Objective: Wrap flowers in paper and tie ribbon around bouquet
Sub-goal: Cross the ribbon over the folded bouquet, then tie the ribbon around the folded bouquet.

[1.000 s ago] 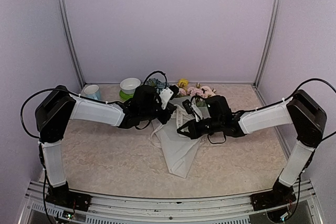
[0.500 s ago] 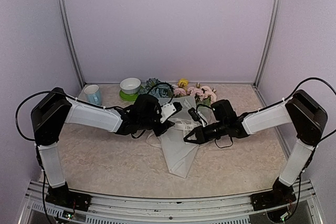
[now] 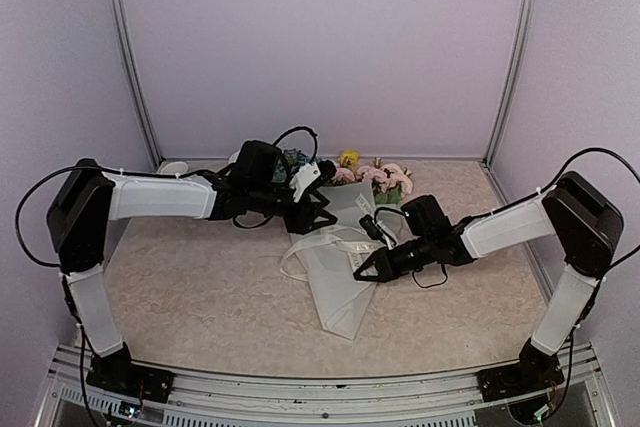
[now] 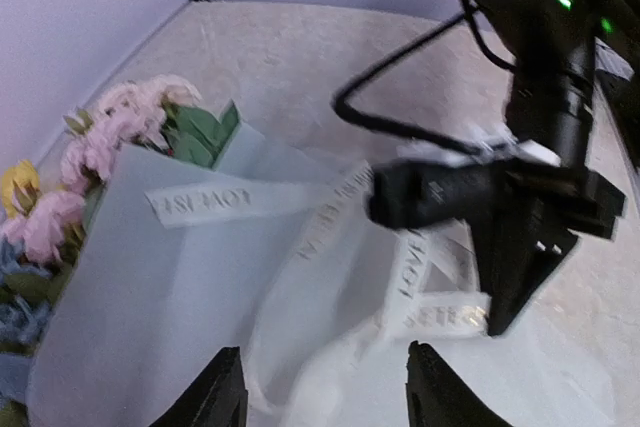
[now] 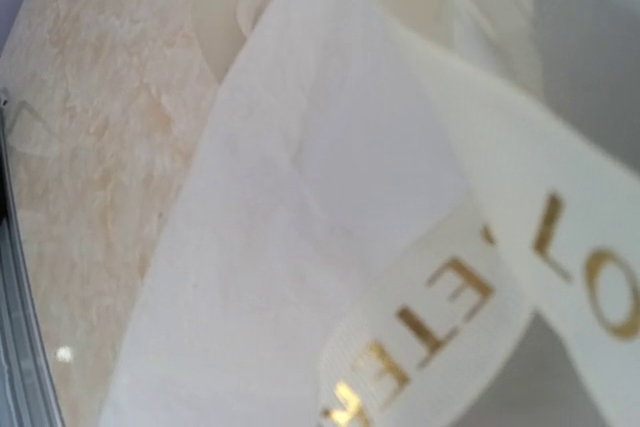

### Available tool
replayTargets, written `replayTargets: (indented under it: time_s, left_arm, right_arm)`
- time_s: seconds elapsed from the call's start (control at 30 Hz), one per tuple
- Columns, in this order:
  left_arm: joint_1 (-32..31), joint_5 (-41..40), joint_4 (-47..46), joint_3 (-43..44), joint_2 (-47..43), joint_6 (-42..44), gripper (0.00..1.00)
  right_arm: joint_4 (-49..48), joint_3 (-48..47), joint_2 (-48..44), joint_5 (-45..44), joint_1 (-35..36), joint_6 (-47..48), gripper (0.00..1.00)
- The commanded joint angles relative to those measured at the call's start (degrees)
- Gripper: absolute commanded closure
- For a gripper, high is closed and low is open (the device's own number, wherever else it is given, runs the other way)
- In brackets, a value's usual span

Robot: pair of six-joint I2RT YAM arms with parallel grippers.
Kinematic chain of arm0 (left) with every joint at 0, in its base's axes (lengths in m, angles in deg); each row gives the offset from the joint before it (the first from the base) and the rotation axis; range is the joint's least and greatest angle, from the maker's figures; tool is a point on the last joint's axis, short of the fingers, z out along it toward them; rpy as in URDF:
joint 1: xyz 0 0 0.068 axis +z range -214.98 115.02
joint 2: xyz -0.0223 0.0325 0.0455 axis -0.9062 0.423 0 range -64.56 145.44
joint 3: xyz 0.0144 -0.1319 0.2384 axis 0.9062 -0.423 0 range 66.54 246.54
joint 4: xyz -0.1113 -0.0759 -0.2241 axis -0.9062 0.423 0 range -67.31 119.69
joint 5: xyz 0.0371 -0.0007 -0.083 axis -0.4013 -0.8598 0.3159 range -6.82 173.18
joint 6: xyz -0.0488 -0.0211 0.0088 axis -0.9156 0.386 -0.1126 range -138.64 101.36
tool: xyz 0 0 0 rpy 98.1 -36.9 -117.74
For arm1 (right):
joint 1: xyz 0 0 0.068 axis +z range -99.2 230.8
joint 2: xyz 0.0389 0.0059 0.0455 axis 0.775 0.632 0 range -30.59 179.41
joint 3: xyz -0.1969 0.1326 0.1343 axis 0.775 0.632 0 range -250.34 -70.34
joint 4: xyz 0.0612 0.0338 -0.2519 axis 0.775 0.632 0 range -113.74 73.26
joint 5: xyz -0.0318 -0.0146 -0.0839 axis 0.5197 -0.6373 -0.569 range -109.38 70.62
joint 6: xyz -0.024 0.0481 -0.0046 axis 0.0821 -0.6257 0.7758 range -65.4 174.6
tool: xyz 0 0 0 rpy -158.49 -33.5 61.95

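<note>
Ribbon let go by the left gripper (image 4: 325, 389), kept at the right gripper (image 4: 496, 319).

The left jaws, closed a second ago, are now spread wide with nothing between them, and that arm has been drawn back toward the far edge of the table (image 3: 200, 297). The right jaws are shut, apparently pinching one end of the ribbon (image 4: 250, 202), which is looped loosely over the paper (image 4: 150, 287). The bouquet (image 3: 340, 292) lies mid-table, flowers (image 4: 110, 137) toward the far edge. The knot is judged not yet tightened.
</note>
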Motion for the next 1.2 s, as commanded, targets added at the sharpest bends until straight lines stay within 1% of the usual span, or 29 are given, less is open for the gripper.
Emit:
replayTargets:
  time_s: [0.0,0.03,0.1,0.2,0.3,0.37,0.47,0.57,0.6,0.67,0.7,0.73,0.77,0.83,0.87,1.03,1.1,1.17]
  left_arm:
    - [-0.38,-7.21,-2.32,14.04,12.91,-10.80,0.50]
    - [-0.44,-9.79,-1.58,16.71,15.35,-12.00,0.49]
    - [-0.43,-11.39,0.15,20.58,18.80,-11.64,0.45]
    - [-0.54,-12.14,3.65,21.77,20.14,-7.85,0.38]
    - [-0.46,-9.98,8.66,21.10,19.44,-3.27,0.34]
    - [-0.61,-10.75,11.39,21.21,19.87,-1.28,0.35]
    - [-0.49,-16.53,13.62,23.06,22.06,-2.91,0.43]
    - [-0.43,-16.84,15.44,24.22,22.92,-2.78,0.49]
    - [-0.55,-16.84,15.67,24.05,22.88,-2.41,0.50]
    - [-0.75,-18.74,15.56,23.79,23.04,-2.82,0.47]
    - [-0.68,-19.14,15.60,23.91,23.16,-3.31,0.47]
    - [-0.44,-18.81,15.72,24.13,23.36,-3.65,0.50]
    - [-0.40,-18.28,15.70,24.27,23.51,-3.98,0.62]
    - [-0.39,-17.81,14.76,23.90,22.97,-4.70,0.90]
    - [-0.32,-18.42,13.60,23.18,22.29,-5.42,1.00]
    - [1.53,-23.98,3.93,16.77,18.38,-10.95,1.00]
    - [2.67,-26.86,0.78,13.76,17.18,-13.83,1.00]
    - [4.06,-28.66,-2.33,11.00,15.75,-16.66,1.00]
  right_arm:
    - [-2.14,2.55,-1.19,1.92,-0.31,-0.76,1.00]
    - [-3.07,3.06,-1.56,2.21,-0.30,-1.19,1.00]
    - [-3.68,3.49,-1.80,2.10,-0.29,-1.32,1.00]
    - [-3.49,3.24,-1.81,1.62,-0.30,-1.33,1.00]
    - [-3.34,2.92,-1.71,1.61,-0.34,-1.28,1.00]
    - [-3.17,2.61,-1.24,1.81,-0.29,-1.33,1.00]
    - [-3.08,2.12,-0.35,2.39,-0.29,-1.33,1.00]
    - [-2.61,1.94,-0.75,2.05,-0.29,-1.28,1.00]
    - [-2.18,1.92,-1.02,1.81,-0.29,-1.23,1.00]
    - [-1.04,1.68,-1.63,1.15,-0.29,-0.64,1.00]
    - [-0.54,1.42,-1.85,0.95,-0.29,-0.13,1.00]
    - [0.05,1.23,-2.04,0.83,-0.34,0.16,1.00]
    - [0.49,0.94,-2.15,0.98,-0.36,0.39,1.00]
    - [1.11,0.29,-2.46,3.09,-0.53,0.58,1.00]
    - [1.34,0.07,-2.88,5.16,-0.63,0.78,1.00]
    - [5.95,-1.40,-7.77,20.62,-0.64,7.57,1.00]
    - [8.91,-1.60,-11.37,22.92,-0.69,10.81,1.00]
    - [11.54,-2.07,-14.85,21.72,-1.15,12.86,1.00]
